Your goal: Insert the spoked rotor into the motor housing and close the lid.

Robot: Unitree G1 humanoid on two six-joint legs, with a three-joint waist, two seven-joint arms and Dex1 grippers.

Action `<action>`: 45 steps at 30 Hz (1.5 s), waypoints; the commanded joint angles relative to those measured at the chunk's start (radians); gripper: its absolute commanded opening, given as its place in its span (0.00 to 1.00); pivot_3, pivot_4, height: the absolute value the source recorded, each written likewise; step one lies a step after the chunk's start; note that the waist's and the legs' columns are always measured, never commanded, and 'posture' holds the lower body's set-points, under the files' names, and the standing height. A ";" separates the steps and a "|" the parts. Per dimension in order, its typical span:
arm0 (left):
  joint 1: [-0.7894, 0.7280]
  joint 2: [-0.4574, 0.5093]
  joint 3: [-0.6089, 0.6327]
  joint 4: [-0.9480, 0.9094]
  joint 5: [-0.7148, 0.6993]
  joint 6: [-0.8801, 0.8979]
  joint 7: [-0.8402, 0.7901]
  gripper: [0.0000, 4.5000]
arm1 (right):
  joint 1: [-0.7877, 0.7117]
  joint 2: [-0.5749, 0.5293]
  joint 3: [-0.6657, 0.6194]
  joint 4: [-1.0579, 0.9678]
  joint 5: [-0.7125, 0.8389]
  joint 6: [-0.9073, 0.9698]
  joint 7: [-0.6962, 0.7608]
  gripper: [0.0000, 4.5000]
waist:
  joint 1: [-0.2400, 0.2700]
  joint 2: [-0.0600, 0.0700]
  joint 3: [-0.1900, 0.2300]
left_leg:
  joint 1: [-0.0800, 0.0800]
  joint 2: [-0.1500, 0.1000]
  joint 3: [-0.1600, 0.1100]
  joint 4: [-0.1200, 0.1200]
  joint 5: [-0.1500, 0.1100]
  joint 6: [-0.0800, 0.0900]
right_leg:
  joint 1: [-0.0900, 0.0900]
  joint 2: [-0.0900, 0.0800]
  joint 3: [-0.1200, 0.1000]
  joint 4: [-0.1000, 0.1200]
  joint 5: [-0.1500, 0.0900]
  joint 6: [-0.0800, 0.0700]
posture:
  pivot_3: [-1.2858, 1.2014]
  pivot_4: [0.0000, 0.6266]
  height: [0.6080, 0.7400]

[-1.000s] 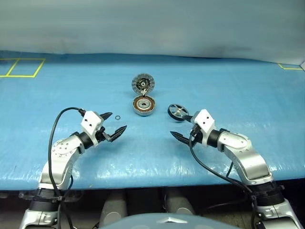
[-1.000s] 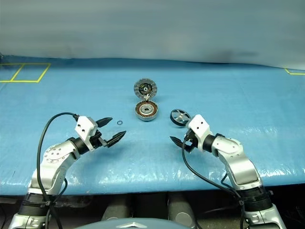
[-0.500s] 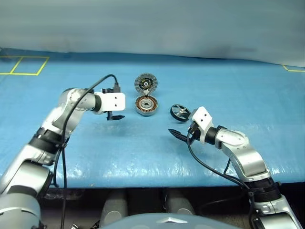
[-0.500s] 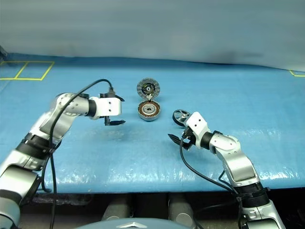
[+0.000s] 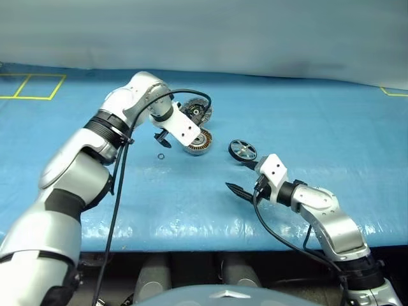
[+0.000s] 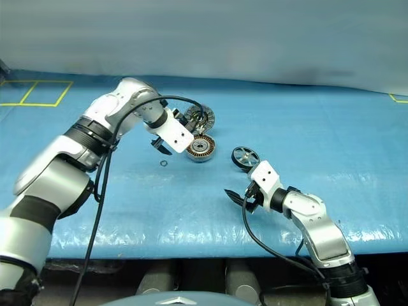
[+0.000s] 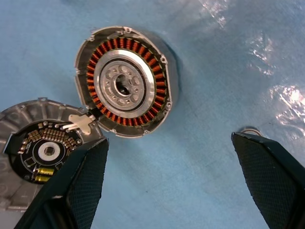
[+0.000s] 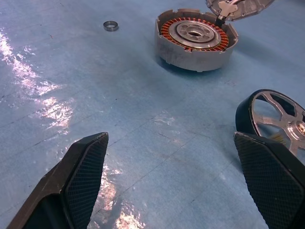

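the task is at its beginning: the spoked rotor point(image 5: 243, 150) lies on the blue worktop point(image 5: 331, 127), to the right of the motor housing point(image 5: 199, 141) and a little nearer to the robot, not touching it. the housing stands open, its copper windings facing up and nothing inside. the lid point(image 5: 198, 113) hangs on the far edge of the housing, joined there by a small tab, with its inner face showing. a tiny black ring point(image 5: 161, 156) lies left of the housing, just beside it.

the left claw point(image 7: 174, 183) hangs above the housing and points steeply down at it, its fingers wide apart and empty. the left arm is stretched forward with the elbow raised. the right claw point(image 8: 183, 179) rests low, near the robot's side of the rotor, pointing almost level toward the housing. its fingers are also wide apart, and hold nothing.

i think the next move is to go down and grip the housing, probably with the left claw because it is nearest. later a claw needs to close on the rotor's dark rim, lift the wheel flat and bring it over the centre of the housing.
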 commanded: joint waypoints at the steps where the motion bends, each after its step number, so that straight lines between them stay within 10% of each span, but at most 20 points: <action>1: -0.067 -0.040 -0.028 0.061 0.063 -0.059 -0.007 1.00 | 0.023 -0.021 -0.035 -0.068 0.019 0.021 -0.003 0.99 | 0.001 0.000 0.000 | 0.000 0.000 0.000 0.000 0.000 0.000 | 0.000 0.000 0.000 0.000 0.000 0.000 | 0.52 0.24 1.00; 45: -0.068 -0.288 -0.024 0.466 0.216 -0.018 0.304 1.00 | 0.075 -0.004 -0.026 -0.146 0.027 0.048 -0.062 0.99 | 0.004 -0.001 0.000 | -0.006 -0.001 -0.003 0.011 -0.001 0.001 | -0.001 0.000 0.000 0.003 0.002 0.003 | 0.52 0.24 1.00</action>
